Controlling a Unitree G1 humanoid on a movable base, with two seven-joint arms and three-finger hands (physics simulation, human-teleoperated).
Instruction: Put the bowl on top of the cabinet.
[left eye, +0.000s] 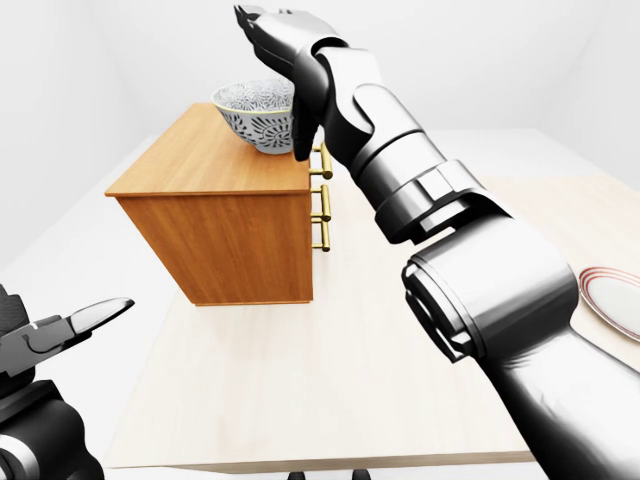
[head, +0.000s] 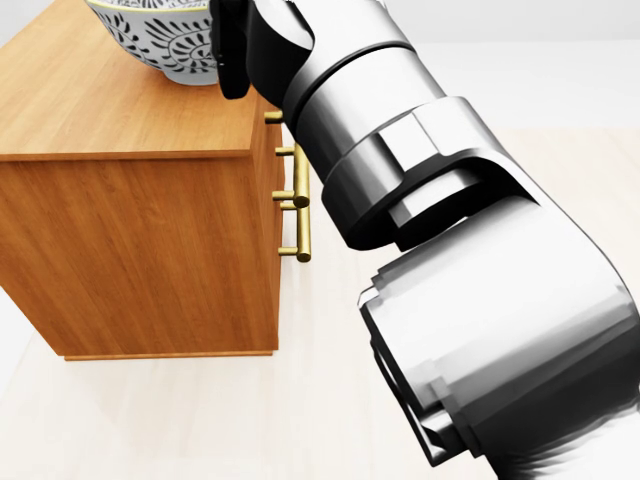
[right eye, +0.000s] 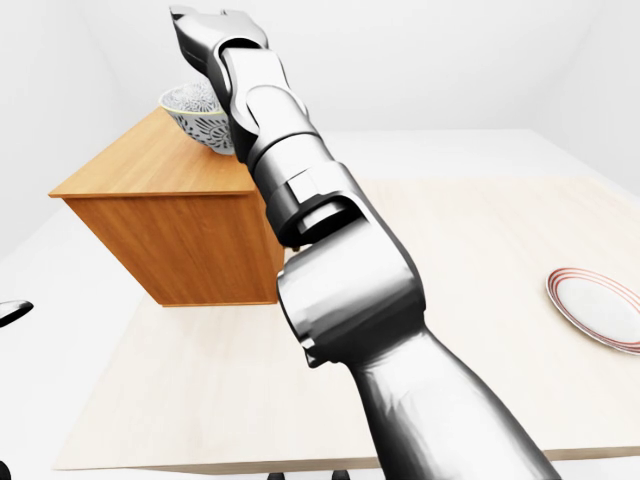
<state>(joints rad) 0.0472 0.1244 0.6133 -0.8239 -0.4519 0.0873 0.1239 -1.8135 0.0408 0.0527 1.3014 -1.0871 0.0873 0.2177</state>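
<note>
The blue-patterned white bowl (left eye: 255, 115) stands upright on top of the wooden cabinet (left eye: 230, 230), near its far right corner. My right hand (left eye: 280, 55) hovers over the bowl's right rim, its dark fingers spread open above it and none of them closing round it. In the head view the same bowl (head: 165, 45) shows at the top edge, and the hand's dark palm (head: 230, 45) sits just to its right. Low at the left edge of the left-eye view, my left hand (left eye: 70, 325) is open and holds nothing.
The cabinet rests on a pale table (left eye: 330, 380), with brass drawer handles (left eye: 322, 205) on its right face. A red-rimmed white plate (right eye: 600, 305) lies at the table's right side. My right arm fills much of the head view.
</note>
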